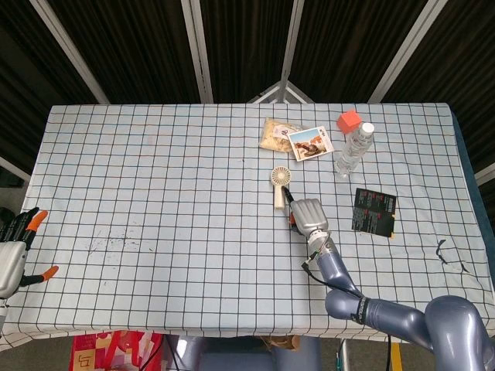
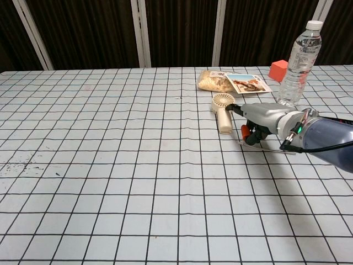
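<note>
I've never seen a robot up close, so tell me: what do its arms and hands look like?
The right arm is a smooth, rounded tube in blue-grey metal, with a thin black cable by the wrist and a small green light in the chest view. Its right hand is pale silver-grey with orange and black on the fingers. The left hand, at the table's edge, is grey-white with black fingers tipped in orange.
</note>
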Robot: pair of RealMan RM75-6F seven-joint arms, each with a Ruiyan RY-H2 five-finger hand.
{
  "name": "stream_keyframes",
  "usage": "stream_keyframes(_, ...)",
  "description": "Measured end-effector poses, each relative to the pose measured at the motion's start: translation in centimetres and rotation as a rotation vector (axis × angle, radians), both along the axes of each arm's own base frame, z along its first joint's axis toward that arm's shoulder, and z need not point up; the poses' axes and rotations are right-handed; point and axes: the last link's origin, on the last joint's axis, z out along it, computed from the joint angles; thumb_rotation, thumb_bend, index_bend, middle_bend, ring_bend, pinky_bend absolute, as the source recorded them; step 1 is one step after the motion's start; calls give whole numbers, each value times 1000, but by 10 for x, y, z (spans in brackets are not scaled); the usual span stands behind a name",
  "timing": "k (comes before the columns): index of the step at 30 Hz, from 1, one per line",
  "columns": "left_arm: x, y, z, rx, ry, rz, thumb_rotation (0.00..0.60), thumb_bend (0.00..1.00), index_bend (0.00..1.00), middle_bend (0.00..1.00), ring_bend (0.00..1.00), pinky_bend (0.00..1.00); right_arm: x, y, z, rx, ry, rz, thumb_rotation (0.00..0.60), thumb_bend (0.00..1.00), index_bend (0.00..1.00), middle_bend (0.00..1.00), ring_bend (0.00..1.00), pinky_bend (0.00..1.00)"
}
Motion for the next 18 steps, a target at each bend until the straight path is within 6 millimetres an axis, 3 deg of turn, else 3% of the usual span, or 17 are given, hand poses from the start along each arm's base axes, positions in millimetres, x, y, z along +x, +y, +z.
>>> stream_keyframes(18, 0, 0, 0, 5, -12, 2, 600, 88, 0, 0, 0, 0, -8, 8, -8, 21, 70, 22, 600, 830, 0, 817, 919, 896)
